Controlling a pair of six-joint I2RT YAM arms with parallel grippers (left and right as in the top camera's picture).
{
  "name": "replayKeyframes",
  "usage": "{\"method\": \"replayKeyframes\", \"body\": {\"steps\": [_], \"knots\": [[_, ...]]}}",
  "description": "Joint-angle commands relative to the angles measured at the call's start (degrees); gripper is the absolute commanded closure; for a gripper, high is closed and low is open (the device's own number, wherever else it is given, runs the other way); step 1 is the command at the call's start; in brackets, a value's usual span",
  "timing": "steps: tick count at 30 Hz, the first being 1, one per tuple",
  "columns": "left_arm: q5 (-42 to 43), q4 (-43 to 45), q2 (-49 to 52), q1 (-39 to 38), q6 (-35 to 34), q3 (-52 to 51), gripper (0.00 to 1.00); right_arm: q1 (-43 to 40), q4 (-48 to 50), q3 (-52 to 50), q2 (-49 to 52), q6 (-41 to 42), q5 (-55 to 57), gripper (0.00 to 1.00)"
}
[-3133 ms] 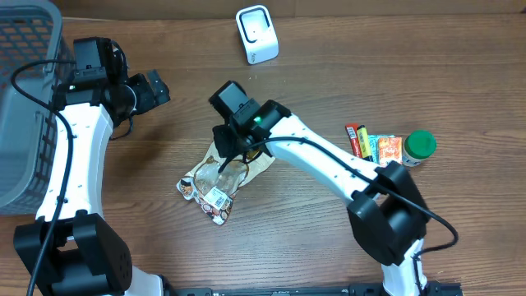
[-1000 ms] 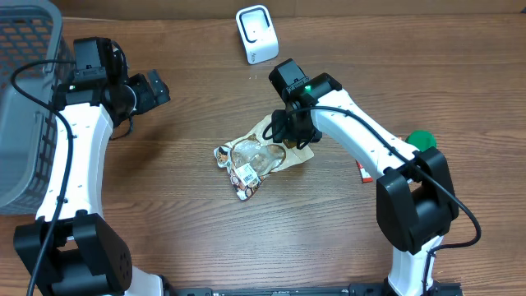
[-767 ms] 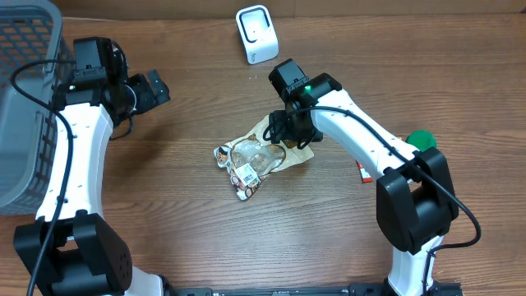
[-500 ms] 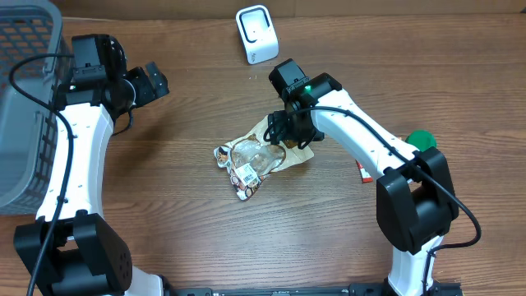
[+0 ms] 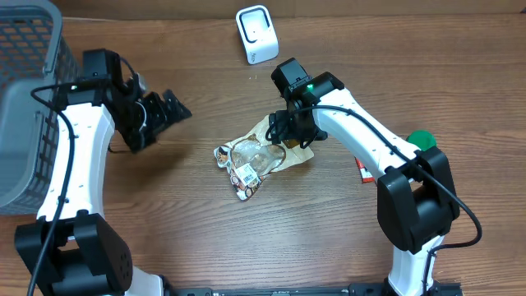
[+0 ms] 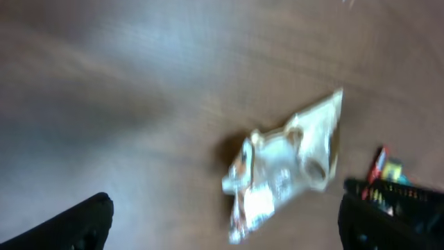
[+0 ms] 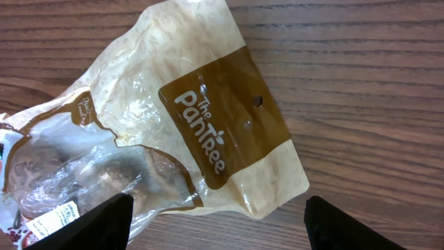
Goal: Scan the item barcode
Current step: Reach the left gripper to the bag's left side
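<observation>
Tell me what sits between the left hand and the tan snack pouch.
Nothing: only bare brown wooden tabletop separates the left hand from the tan plastic snack pouch, seen plainly in the overhead view.

Brown wood-grain table, tan and brown snack pouch lying flat at centre, white barcode scanner at upper centre, grey mesh basket at left edge, green-lidded jar and partly hidden red packet at right.

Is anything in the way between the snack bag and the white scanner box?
No. Only bare wooden table lies between the crinkly tan-and-clear snack bag and the small white scanner.
</observation>
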Motion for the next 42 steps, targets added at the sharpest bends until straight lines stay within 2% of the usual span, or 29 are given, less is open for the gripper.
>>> {"method": "replayKeyframes", "body": {"steps": [1, 2, 4, 8, 18, 26, 42], "knots": [[1.5, -2.9, -0.7, -2.5, 0.3, -0.6, 0.20, -0.2, 0.1, 0.3, -0.7, -0.3, 0.5, 0.19], [0.6, -3.5, -0.7, -3.5, 1.5, -0.9, 0.30, -0.2, 0.1, 0.3, -0.7, -0.3, 0.5, 0.19], [-1.6, -3.9, -0.7, -5.9, 2.6, -1.7, 0.34, -0.2, 0.2, 0.3, -0.7, -0.3, 0.5, 0.18], [-5.5, -1.7, -0.7, -11.7, 1.0, -4.8, 0.29, -0.2, 0.2, 0.3, -0.7, -0.3, 0.4, 0.18], [-10.4, 9.2, -0.7, -22.3, -7.5, -12.8, 0.32, -0.3, 0.6, 0.3, -0.7, -0.7, 0.5, 0.18], [-13.2, 13.8, -0.7, -25.1, -11.8, -17.3, 0.30, -0.3, 1.5, 0.3, -0.7, -0.7, 0.5, 0.18], [-13.3, 21.5, 1.1, -26.4, -14.0, -22.6, 0.30, -0.3, 3.0, 0.3, -0.7, -0.7, 0.5, 0.17]]}}
